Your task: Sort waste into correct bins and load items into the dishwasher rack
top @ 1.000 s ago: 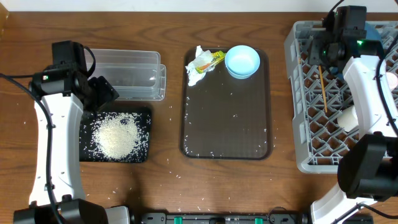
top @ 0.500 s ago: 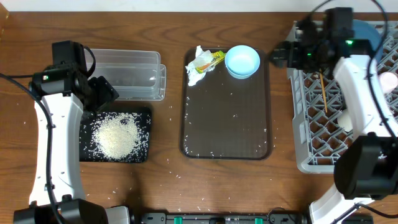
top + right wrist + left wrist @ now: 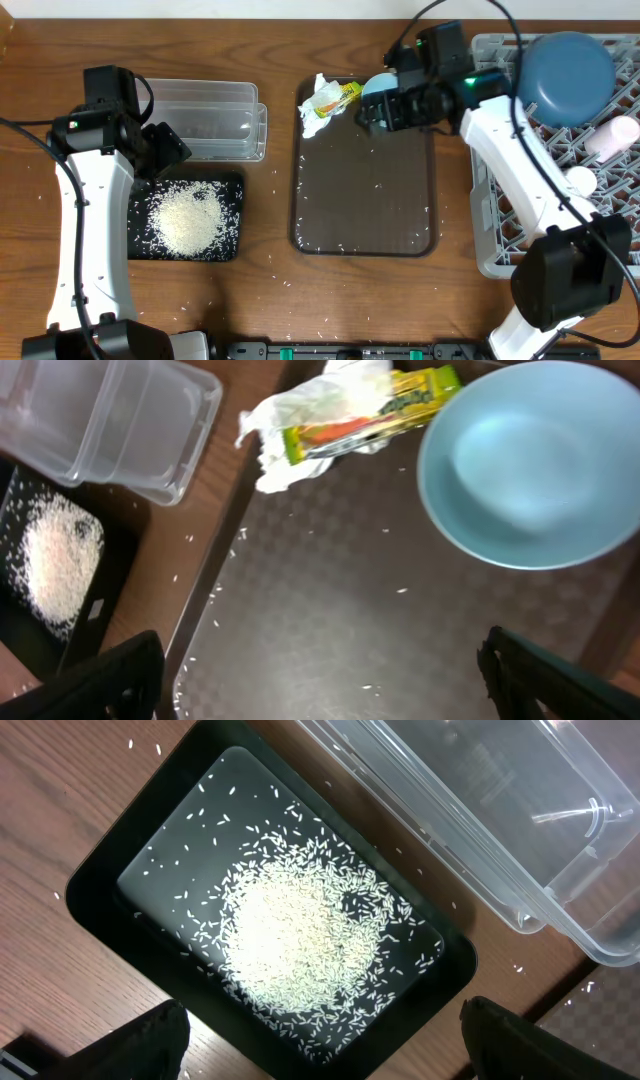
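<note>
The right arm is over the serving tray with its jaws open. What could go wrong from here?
1. The wrapper and tissue lie right beside the rim of the light-blue bowl. If the open right gripper closes on one, it could drag or tip the other.
2. Loose rice grains dot the brown tray. They look too small to pinch and may be left behind.

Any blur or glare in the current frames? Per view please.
Overhead: evenly lit, sharp, no harsh glare. Left wrist: crisp, single rice grains resolve on the black tray; faint highlights on the clear tub. Right wrist: mostly clear, the light-blue bowl has well-defined edges but the wrapper print is unreadable.
</note>
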Controlling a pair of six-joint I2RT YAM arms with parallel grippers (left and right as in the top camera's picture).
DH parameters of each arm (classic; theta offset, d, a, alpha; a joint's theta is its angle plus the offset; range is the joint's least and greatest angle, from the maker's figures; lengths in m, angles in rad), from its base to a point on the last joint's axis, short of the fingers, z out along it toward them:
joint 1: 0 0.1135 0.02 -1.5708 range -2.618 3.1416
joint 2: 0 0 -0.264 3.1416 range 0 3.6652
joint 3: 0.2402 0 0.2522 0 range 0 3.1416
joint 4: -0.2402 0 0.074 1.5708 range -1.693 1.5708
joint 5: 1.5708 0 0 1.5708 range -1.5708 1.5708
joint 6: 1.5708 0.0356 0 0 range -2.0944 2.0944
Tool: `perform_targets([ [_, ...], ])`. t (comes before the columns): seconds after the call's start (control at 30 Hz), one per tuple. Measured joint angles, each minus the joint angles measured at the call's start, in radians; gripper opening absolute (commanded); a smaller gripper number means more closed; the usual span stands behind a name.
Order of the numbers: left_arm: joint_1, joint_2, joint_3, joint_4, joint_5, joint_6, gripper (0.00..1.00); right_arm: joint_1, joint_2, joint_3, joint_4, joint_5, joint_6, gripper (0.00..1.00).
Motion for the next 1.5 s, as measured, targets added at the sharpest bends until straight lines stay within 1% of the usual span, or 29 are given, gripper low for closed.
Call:
perform_targets([
  [0.23, 0.0, 0.0, 0.0, 0.0, 0.0, 0.0, 0.9, 0.034, 0.0, 0.0, -0.005, 0.041, 0.002, 0.99],
  [0.4, 0.0, 0.0, 0.0, 0.0, 0.0, 0.0, 0.9, -0.014, 0.0, 0.0, -0.015, 0.106, 0.063, 0.99],
  [0.53, 0.0, 0.0, 0.0, 0.008, 0.0, -0.003, 0.9, -0.131, 0.0, 0.0, -0.041, 0.131, 0.105, 0.99],
  [0.7, 0.0, 0.0, 0.0, 0.03, 0.0, -0.004, 0.9, -0.325, -0.003, 0.0, -0.059, 0.148, 0.127, 0.99],
  [0.87, 0.0, 0.0, 0.0, 0.03, 0.0, -0.005, 0.9, -0.482, -0.007, 0.0, -0.109, 0.121, 0.135, 0.99],
  [0.97, 0.0, 0.0, 0.0, 0.032, 0.0, -0.007, 0.9, -0.52, -0.011, 0.0, -0.132, 0.106, 0.136, 0.99],
  [1.13, 0.0, 0.0, 0.0, 0.028, 0.005, -0.007, 0.9, -0.531, -0.014, 0.0, -0.14, 0.089, 0.137, 0.99],
  [1.2, 0.0, 0.0, 0.0, -0.003, 0.04, -0.01, 0.9, -0.531, -0.014, 0.0, -0.141, 0.085, 0.137, 0.99],
  [1.37, -0.011, 0.0, 0.0, -0.029, 0.255, -0.005, 0.9, -0.531, -0.014, 0.0, -0.142, 0.082, 0.137, 0.99],
  [1.5, -0.084, 0.0, 0.0, -0.017, 0.385, 0.048, 0.9, -0.531, -0.014, 0.0, -0.142, 0.081, 0.137, 0.99],
])
